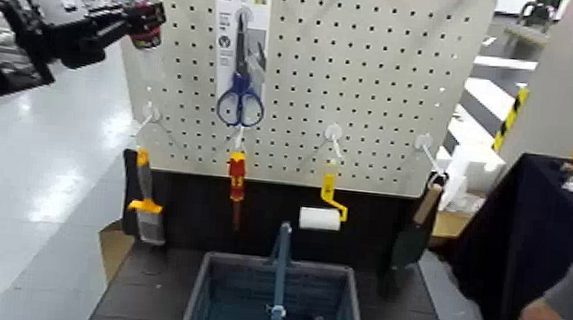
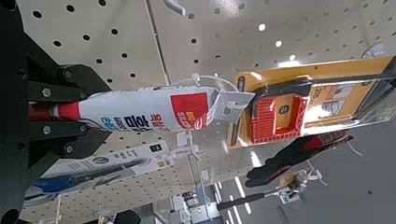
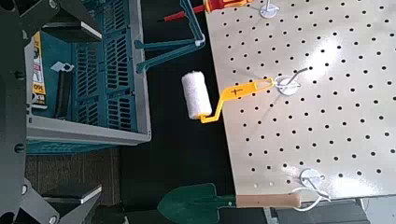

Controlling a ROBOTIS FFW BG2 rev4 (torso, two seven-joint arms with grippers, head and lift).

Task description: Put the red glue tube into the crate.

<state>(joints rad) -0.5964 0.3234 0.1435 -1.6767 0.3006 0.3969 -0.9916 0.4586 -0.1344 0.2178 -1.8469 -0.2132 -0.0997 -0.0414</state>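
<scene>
Pegboard (image 1: 359, 79) behind, left gripper (image 1: 113, 23) clamping red glue tube (image 2: 140, 110)

The red glue tube (image 2: 140, 110) is white along its body with blue lettering, red at its foot and in a red label block, and sits in the black left tool (image 1: 113, 23). The pegboard (image 1: 359, 79) is off-white, dotted with a regular grid of dark holes. At its 10 o'clock hang scissors (image 1: 242, 92) with blue handles on a white card. The screwdriver (image 1: 237, 177) at 6 o'clock is red and yellow. The paint roller (image 3: 198, 95) has a white sleeve and yellow handle. The trowel (image 3: 191, 203) has a dark green blade and pale wooden handle. The crate (image 1: 199, 294) is blue-grey with slotted sides.
</scene>
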